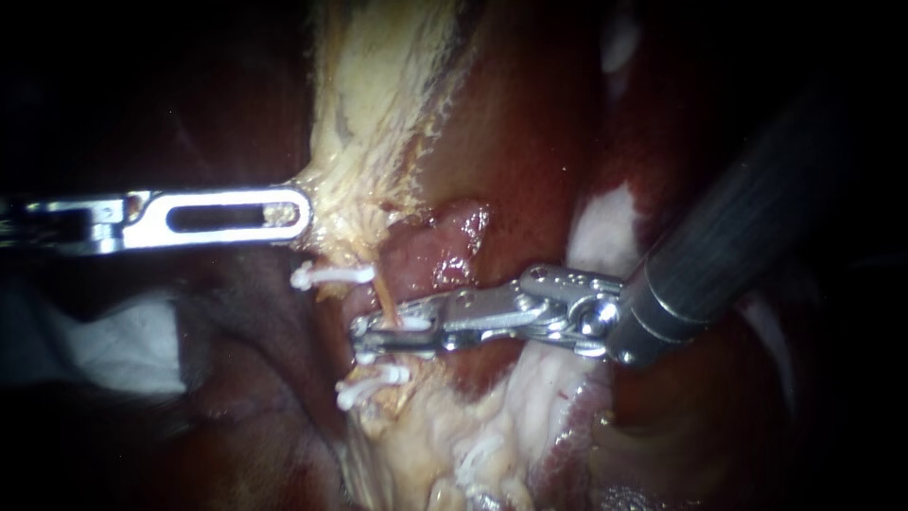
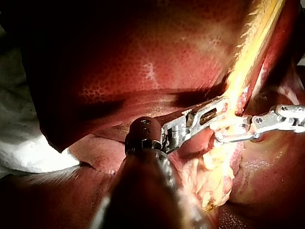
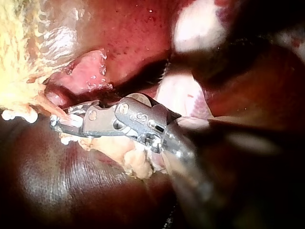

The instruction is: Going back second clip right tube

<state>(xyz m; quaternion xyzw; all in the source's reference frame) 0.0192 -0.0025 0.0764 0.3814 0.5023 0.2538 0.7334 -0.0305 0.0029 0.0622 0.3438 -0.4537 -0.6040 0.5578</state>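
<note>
Tube (image 1: 383, 295), thin and orange-tan, runs down out of the yellow tissue (image 1: 378, 114) and crosses between the jaws of the right instrument (image 1: 364, 336). One white clip, the upper clip (image 1: 331, 275), sits to the left of the strand just above those jaws, and the lower clip (image 1: 374, 386) lies just below them. More white shows against the jaws themselves, which looks like a middle clip (image 1: 365, 358), though I cannot tell how it is seated.

A narrow dark gap shows between the right jaws. They straddle the tube rather than pinching it.

The left instrument (image 1: 305, 214) has its slotted jaws closed on the edge of the yellow tissue and holds it taut toward its own side. Dark red liver (image 1: 530, 142) lies behind, and pale gauze (image 1: 113, 350) sits well apart beneath the left shaft.

The step in hand seems to be the withdrawal after clipping. The next move calls for drawing the right jaws straight back along their shaft, without snagging the clips or tugging the tube, while the left hold keeps its tension.
</note>
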